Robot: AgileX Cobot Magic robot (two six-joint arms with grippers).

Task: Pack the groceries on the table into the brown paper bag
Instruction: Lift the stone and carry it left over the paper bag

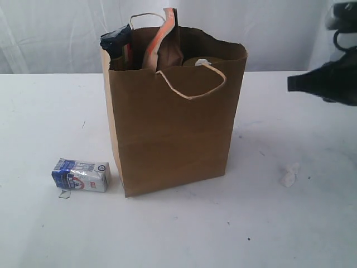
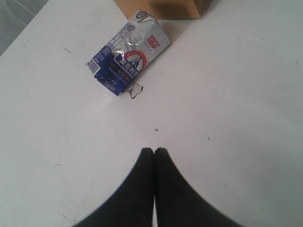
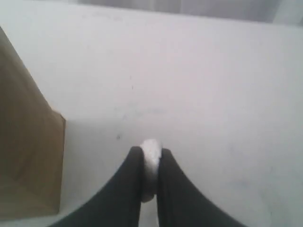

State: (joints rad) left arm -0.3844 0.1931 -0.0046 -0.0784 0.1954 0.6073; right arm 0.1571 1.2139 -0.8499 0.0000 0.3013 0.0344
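since the small blue-white carton (image 2: pixel 129 59) ahead of the pressed-together left fingers (image 2: pixel 142 175) looks light and crushable, pinch it gently across its width.

Carton (image 1: pixel 81 175) on table (image 1: pixel 223 234), just left of bag (image 1: pixel 173 134) — pouch (image 1: pixel 167 53), packet (image 1: pixel 116 42) inside.

We are in what looks like a robotics lab: a plain white worktop (image 1: pixel 290 223), a pale draped curtain (image 1: pixel 56 33) closing off the whole background, and a black robot arm (image 1: pixel 334 81) showing at the right edge.
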